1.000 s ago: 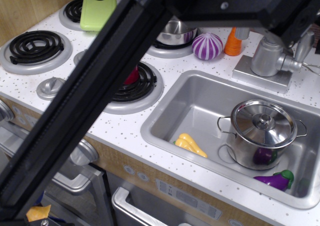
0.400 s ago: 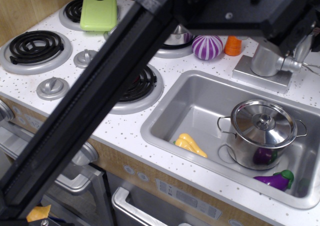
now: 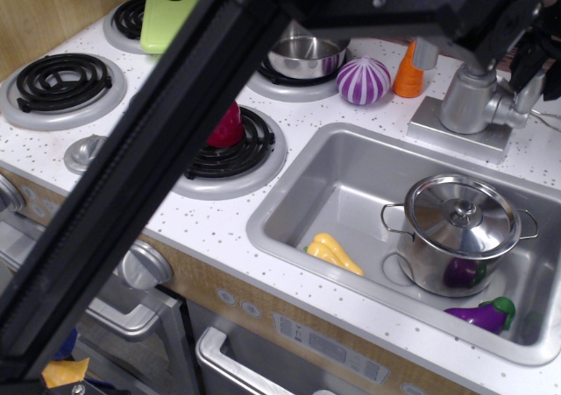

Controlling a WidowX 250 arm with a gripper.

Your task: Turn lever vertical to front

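The faucet's silver body (image 3: 465, 99) stands on its base plate behind the sink, at the top right. The lever (image 3: 519, 104) is a short silver handle sticking out of the body's right side, its tip angled upward. My gripper (image 3: 538, 69) hangs at the frame's right edge, right over the lever tip. Two dark fingers (image 3: 525, 55) show with a gap between them, one on each side of the tip. I cannot tell whether they touch it. My black arm crosses the view from bottom left to top right and hides the spout.
The sink (image 3: 333, 172) holds a lidded steel pot (image 3: 458, 230), a yellow toy (image 3: 333, 252) and a purple eggplant (image 3: 480, 314). An orange carrot (image 3: 408, 73) and a striped purple onion (image 3: 363, 81) lie left of the faucet. Stove burners, a steel bowl (image 3: 305, 58) and a green board (image 3: 168, 20) are further left.
My gripper has moved right and down to the lever tip, which now sits partly behind the fingers. The arm has shifted, uncovering the steel bowl and a red item.
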